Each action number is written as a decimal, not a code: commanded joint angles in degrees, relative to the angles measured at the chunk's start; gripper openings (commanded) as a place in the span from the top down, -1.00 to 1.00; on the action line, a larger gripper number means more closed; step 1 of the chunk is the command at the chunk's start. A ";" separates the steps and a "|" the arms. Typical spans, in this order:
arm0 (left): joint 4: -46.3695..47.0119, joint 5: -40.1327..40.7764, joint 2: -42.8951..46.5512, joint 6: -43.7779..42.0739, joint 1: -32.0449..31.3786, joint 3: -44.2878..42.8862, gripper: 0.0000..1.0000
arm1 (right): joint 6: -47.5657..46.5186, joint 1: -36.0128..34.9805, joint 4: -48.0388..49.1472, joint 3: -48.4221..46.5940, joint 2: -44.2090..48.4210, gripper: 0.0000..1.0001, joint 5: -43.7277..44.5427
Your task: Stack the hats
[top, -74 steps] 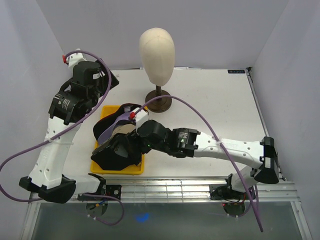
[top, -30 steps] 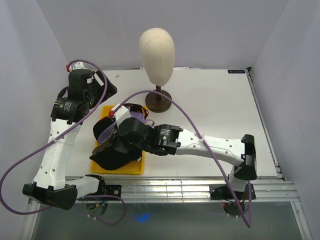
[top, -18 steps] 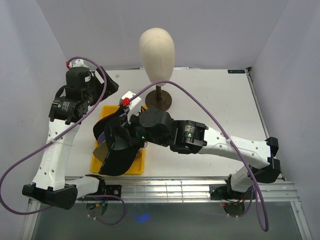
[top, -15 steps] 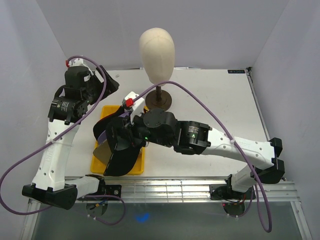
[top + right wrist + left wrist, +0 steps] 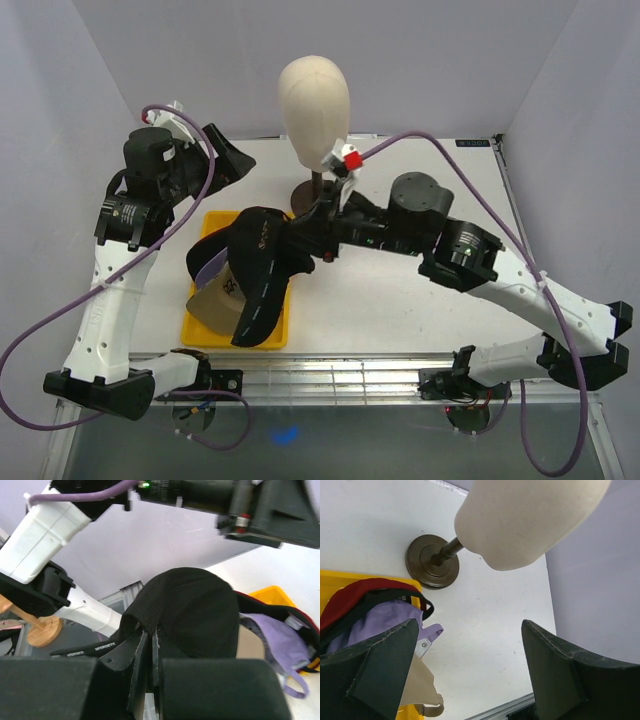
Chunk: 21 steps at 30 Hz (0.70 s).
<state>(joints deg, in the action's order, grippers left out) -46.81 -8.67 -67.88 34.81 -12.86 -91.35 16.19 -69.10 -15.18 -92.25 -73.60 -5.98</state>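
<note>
The right end effector (image 5: 306, 244) was shut tight on the black cap (image 5: 262, 275), its two fingers pinching a fold of fabric at the edge of the crown; the right wrist view showed the fingers pressed nearly together with the dark cloth between them. The black cap hung in the air above the yellow tray (image 5: 340, 577), tilted, its brim pointing down toward the near edge of the counter (image 5: 480, 180) and its crown toward the arm. Below it, in the tray, lay the other hats in a loose pile: the tan cap (image 5: 208, 302) at the near end, the lavender cap (image 5: 385, 622) beside it, and the dark red cap (image 5: 355, 600) at the far end, partly under a black strap or rim. The left end effector (image 5: 470, 645) was held high over the far left part of the counter, its fingers spread wide with nothing between them, pointing toward the mannequin head (image 5: 313, 105). That head stood upright on its dark stand (image 5: 432, 568), just beyond the far corner of the tray, with the right arm reaching across in front of it.
</note>
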 commanded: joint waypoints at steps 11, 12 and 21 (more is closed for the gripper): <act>15.06 -15.41 7.40 4.30 0.29 7.58 -0.96 | 17.35 24.34 22.09 7.77 4.34 0.84 -41.03; 16.04 -15.42 7.93 4.30 0.21 7.59 -0.96 | 19.56 25.32 24.65 7.78 4.43 0.84 -42.61; 25.97 -21.91 12.15 3.07 0.29 11.37 -0.96 | 40.32 33.94 49.54 15.08 3.29 0.84 -53.61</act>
<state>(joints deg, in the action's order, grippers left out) -26.20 -26.30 -56.77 38.57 -12.86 -79.75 47.81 -36.47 21.26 -76.66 -70.87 -54.08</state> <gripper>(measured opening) 0.979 0.086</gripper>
